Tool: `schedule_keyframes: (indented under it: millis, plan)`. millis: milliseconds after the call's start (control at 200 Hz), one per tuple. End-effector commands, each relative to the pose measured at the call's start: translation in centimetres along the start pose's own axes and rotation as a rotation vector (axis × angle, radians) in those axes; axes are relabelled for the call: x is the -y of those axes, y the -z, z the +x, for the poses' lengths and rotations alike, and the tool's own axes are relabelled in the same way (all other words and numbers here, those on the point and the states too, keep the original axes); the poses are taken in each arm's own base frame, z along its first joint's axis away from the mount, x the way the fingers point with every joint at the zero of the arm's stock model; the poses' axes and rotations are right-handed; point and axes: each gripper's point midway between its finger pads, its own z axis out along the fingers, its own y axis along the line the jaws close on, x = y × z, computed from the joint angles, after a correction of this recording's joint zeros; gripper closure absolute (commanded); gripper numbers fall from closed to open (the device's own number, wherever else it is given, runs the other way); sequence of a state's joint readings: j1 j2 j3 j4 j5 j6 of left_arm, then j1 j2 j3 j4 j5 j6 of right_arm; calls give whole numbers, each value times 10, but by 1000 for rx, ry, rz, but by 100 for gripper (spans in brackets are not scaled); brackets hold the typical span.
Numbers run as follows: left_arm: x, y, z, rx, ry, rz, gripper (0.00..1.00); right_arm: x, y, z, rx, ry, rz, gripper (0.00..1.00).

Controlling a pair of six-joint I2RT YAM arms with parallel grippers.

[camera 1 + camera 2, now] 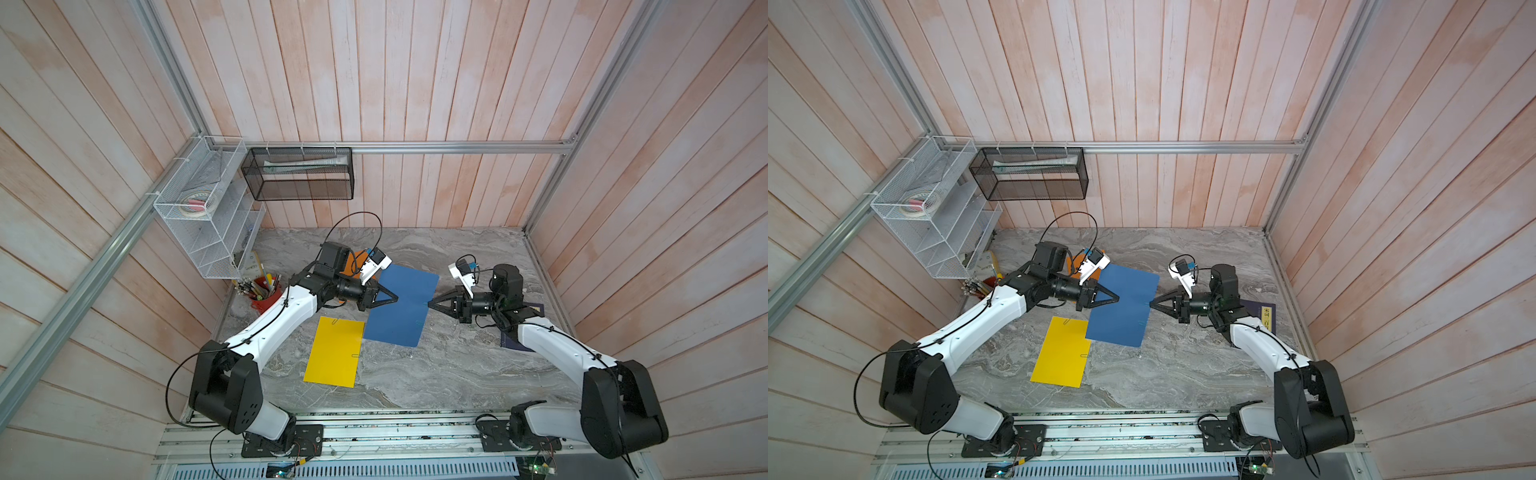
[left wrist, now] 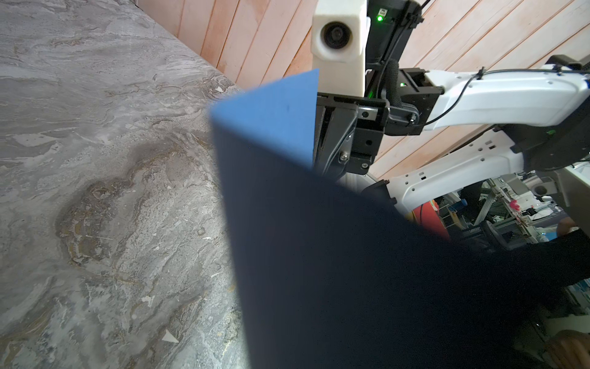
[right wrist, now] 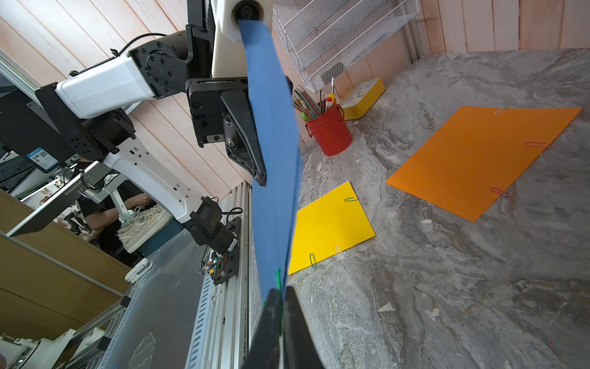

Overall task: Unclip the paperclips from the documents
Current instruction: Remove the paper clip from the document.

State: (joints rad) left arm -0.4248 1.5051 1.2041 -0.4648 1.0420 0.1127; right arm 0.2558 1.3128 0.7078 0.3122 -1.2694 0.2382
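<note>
The dark blue document (image 1: 403, 307) (image 3: 274, 127) is lifted off the table between both arms. My left gripper (image 1: 397, 297) (image 1: 1118, 298) is shut on its left edge; in the left wrist view the blue document (image 2: 319, 255) hides the jaws. My right gripper (image 1: 429, 304) (image 3: 279, 292) is shut on a green paperclip (image 3: 278, 279) at the opposite edge. The yellow document (image 1: 334, 353) (image 3: 329, 226) lies flat with green paperclips (image 3: 351, 199) on its edges. The orange document (image 3: 479, 159) carries pink paperclips (image 3: 539, 144) and lies partly under the left arm in both top views.
A red pen cup (image 3: 330, 134) and a yellow box (image 3: 364, 97) stand at the back left by the white wire rack (image 1: 208, 208). A black mesh basket (image 1: 299, 174) hangs on the back wall. A navy book (image 1: 1262, 316) lies under the right arm.
</note>
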Motion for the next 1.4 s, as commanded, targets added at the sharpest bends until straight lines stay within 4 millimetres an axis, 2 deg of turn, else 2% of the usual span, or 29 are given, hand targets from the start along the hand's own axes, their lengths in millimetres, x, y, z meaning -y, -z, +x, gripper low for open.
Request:
schedule_keyframes:
  millis: [0, 205, 1395]
  plan:
    - [6, 8, -12, 21, -51, -12, 100, -2, 3, -7, 8, 22, 11, 92]
    - [7, 8, -14, 21, -55, -12, 100, -2, 3, -7, 9, 21, 10, 95]
    - [5, 13, -14, 21, -55, -22, 100, 1, 5, -8, 12, 20, 24, 94]
